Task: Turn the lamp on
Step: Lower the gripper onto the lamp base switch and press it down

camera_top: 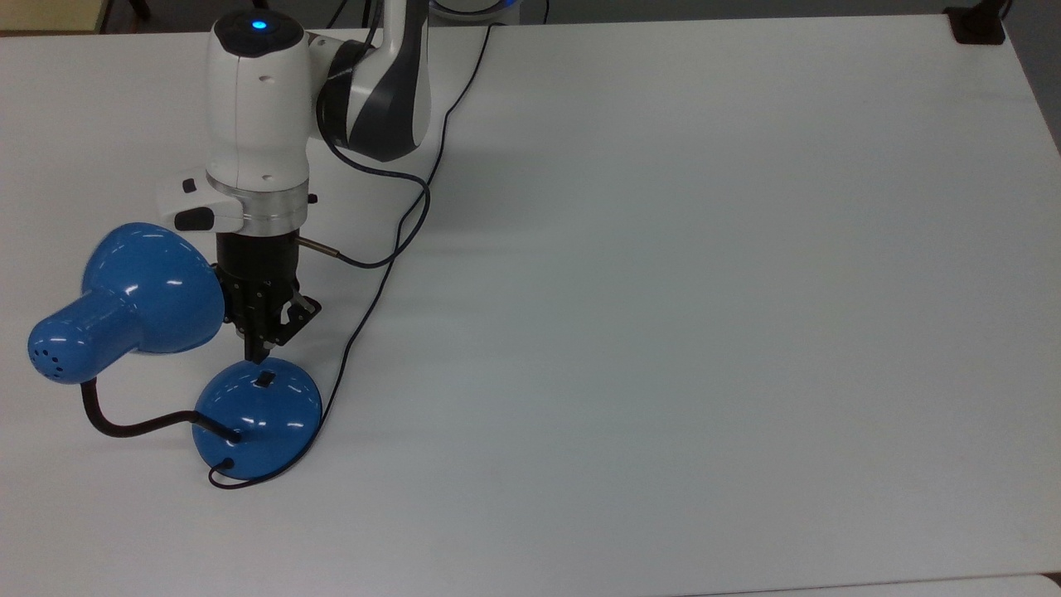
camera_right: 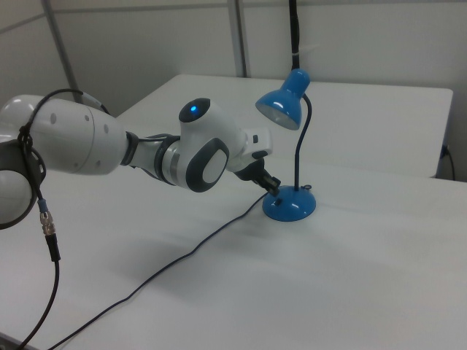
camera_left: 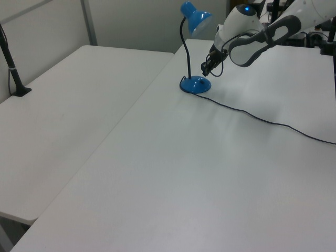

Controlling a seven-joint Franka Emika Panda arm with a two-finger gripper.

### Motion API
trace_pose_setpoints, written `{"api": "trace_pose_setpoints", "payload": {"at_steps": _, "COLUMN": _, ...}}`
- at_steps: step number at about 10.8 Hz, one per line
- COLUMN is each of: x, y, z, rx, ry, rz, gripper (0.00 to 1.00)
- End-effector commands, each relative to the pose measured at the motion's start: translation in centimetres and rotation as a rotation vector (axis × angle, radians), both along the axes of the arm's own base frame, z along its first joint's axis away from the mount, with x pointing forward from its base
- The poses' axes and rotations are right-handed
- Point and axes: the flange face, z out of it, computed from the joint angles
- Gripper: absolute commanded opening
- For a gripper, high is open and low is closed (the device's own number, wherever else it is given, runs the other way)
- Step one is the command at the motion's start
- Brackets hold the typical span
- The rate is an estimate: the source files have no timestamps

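gripper: the black two-finger gripper (camera_top: 255,358) on the white Franka arm (camera_top: 257,108) points down, fingers look pinched together, holding nothing. Tip is right at the far rim of the lamp's base, can't tell if it's actually touching

lamp: glossy blue metal desk lamp (camera_top: 257,417) with a bell-shaped shade, standing upright on the table directly under/in front of the gripper tip

switch: small black switch (camera_top: 264,380) on top of the round domed base, just past the fingertips in the top view, not clearly pressed

shade: the bell shade (camera_top: 133,298) sits just beside the gripper body, on the top view's left, and higher up than the fingers in the right view (camera_right: 283,106)

gooseneck: black bendy neck (camera_top: 133,424) rises from the base's side away from the gripper

cord: thin black cord (camera_top: 390,249) leaves the base and runs off past the arm on the top view's right

table: plain white tabletop (camera_top: 704,332), base rests flat on it
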Motion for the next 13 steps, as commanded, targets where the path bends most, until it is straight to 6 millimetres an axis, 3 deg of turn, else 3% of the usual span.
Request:
{"api": "trace_pose_setpoints", "payload": {"at_steps": 1, "x": 2.0, "y": 0.1, "z": -1.0, "rx": -0.006, "ry": -0.027, "rz": -0.013, "gripper": 0.09}}
{"api": "trace_pose_setpoints", "payload": {"at_steps": 8, "x": 2.0, "y": -0.3, "z": -2.1, "rx": -0.018, "ry": -0.008, "rz": -0.006, "gripper": 0.09}}
{"api": "trace_pose_setpoints", "payload": {"at_steps": 11, "x": 2.0, "y": -0.1, "z": -3.4, "rx": -0.017, "ry": 0.009, "rz": -0.004, "gripper": 0.09}}
{"api": "trace_pose_setpoints", "payload": {"at_steps": 13, "x": 2.8, "y": 0.1, "z": -3.5, "rx": -0.021, "ry": -0.002, "rz": -0.002, "gripper": 0.09}}
